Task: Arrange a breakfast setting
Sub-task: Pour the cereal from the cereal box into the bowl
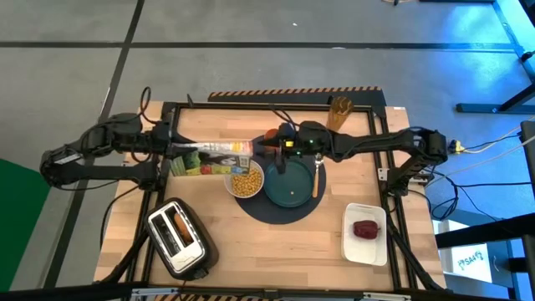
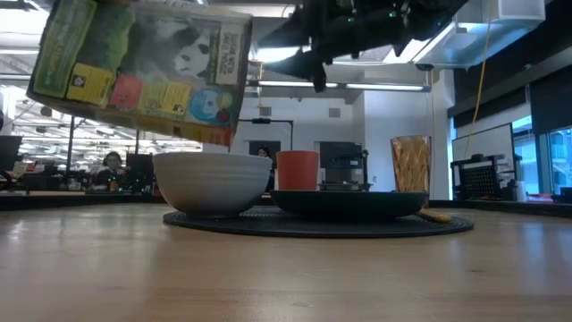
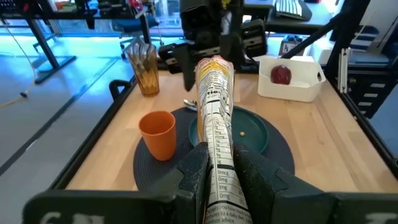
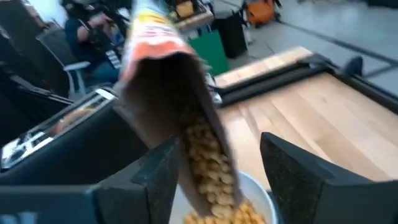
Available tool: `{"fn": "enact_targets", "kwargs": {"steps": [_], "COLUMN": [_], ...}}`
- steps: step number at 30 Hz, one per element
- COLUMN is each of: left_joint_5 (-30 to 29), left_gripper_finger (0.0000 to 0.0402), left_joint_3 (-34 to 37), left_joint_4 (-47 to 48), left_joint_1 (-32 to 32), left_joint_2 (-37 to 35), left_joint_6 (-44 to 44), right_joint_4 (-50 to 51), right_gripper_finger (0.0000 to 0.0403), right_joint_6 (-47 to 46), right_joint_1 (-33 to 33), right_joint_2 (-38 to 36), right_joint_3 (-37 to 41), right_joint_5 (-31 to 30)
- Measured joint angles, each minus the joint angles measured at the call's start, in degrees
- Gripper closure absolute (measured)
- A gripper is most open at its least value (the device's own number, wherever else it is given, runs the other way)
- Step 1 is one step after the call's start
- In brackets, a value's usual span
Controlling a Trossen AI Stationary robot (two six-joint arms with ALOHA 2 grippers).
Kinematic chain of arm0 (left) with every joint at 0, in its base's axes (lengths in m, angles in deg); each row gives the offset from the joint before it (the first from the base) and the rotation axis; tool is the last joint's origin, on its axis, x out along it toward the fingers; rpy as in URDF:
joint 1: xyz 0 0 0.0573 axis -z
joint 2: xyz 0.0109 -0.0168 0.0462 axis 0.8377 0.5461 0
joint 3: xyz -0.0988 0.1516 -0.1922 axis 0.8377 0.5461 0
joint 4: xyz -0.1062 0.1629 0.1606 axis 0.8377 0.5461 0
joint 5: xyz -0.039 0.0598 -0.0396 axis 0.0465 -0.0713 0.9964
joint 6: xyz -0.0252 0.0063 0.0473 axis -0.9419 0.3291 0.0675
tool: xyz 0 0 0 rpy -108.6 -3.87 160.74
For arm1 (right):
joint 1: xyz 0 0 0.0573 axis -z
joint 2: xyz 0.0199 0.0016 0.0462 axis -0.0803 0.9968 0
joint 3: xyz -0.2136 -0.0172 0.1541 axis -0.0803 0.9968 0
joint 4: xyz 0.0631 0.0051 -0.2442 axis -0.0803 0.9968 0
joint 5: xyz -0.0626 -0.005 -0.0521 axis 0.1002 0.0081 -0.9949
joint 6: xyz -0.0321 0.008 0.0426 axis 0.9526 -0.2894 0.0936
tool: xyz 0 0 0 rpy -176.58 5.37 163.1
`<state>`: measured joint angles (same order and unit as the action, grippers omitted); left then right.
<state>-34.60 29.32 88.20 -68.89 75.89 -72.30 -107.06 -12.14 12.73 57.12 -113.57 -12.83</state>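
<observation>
A cereal box hangs tilted over the white bowl, which holds yellow cereal and stands on the round dark mat. My left gripper is shut on the box. My right gripper is open, one finger on each side of the box's open end, where cereal shows inside. The teal plate sits on the mat with a spoon at its right. The orange cup stands on the mat's far edge. My left gripper pinches the box's two broad faces between its two fingers, near the closed bottom end. The fingers come level from the table's left and lie along the box. The box is lifted clear, its open end tipped down above the bowl.
A silver toaster with a brown piece in one slot stands at the near left. A white tray holding a dark-red fruit lies at the near right. A glass of sticks stands at the far edge.
</observation>
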Motion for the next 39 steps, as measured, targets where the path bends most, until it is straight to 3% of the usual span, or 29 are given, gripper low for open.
{"fn": "enact_targets", "kwargs": {"steps": [15,18,22,24,32,39], "left_joint_5": [1.3,1.3,1.3,1.3,-0.7,-0.9], "left_gripper_finger": [0.0333,0.0336,0.0350,0.0355,0.0347,0.0303], "left_joint_3": [0.0,0.0,0.0,0.0,-0.1,-0.1], "left_joint_4": [-5.9,-6.6,-7.1,-7.0,-6.8,-1.9], "left_joint_1": [0.0,0.0,0.0,0.0,0.0,0.0], "left_joint_2": [-4.1,-4.9,-5.1,-5.1,-5.0,-3.8], "left_joint_6": [0.0,-0.3,-0.3,-0.2,-0.5,-0.5], "right_joint_4": [2.8,6.1,13.2,18.1,32.4,35.3], "right_gripper_finger": [0.0217,0.0259,0.0360,0.0391,0.0401,0.0402], "right_joint_6": [1.6,2.1,7.0,8.7,10.3,10.3], "right_joint_1": [-1.0,-1.0,-1.0,-1.0,-1.0,-1.0], "right_joint_2": [4.7,4.7,5.6,6.5,9.0,10.1], "right_joint_3": [-9.5,-12.6,-18.6,-21.8,-32.7,-35.1], "right_joint_5": [-0.5,1.1,3.2,4.3,4.5,4.6]}}
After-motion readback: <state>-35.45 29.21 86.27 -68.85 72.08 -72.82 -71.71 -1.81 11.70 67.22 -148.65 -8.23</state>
